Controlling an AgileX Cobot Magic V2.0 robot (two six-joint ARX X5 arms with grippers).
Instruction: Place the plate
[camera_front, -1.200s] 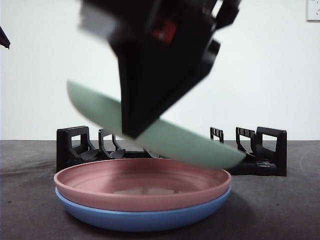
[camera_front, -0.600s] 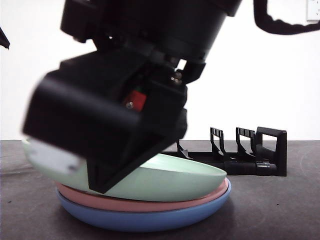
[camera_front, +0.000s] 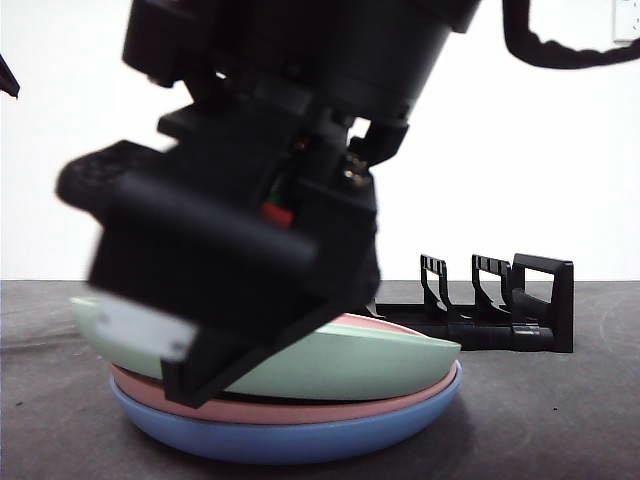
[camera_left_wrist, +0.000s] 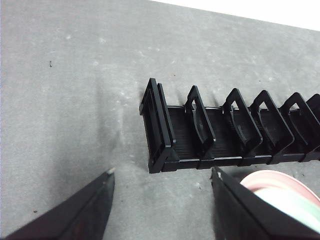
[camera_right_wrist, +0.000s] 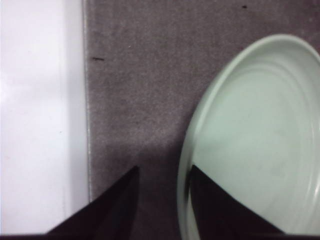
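Observation:
A pale green plate (camera_front: 390, 360) lies on top of a pink plate (camera_front: 300, 408), which sits on a blue plate (camera_front: 300, 438) at the table's front. My right gripper (camera_front: 190, 365) is low at the stack's left side. In the right wrist view its jaws (camera_right_wrist: 163, 172) stand apart astride the green plate's rim (camera_right_wrist: 260, 140), one inside and one outside. My left gripper (camera_left_wrist: 162, 175) is open and empty, above the table near one end of the black plate rack (camera_left_wrist: 225, 130). The stack's edge also shows in the left wrist view (camera_left_wrist: 295, 205).
The black plate rack (camera_front: 520, 305) stands behind the stack, its slots empty. The table's edge (camera_right_wrist: 86, 125) runs close to the right gripper. The waiting left arm shows as a black tip (camera_front: 8, 80) at the top left.
The green plate came down tilted from mid-air and now rests at a tilt on the pink plate. The right gripper came down with it and its jaws have parted.

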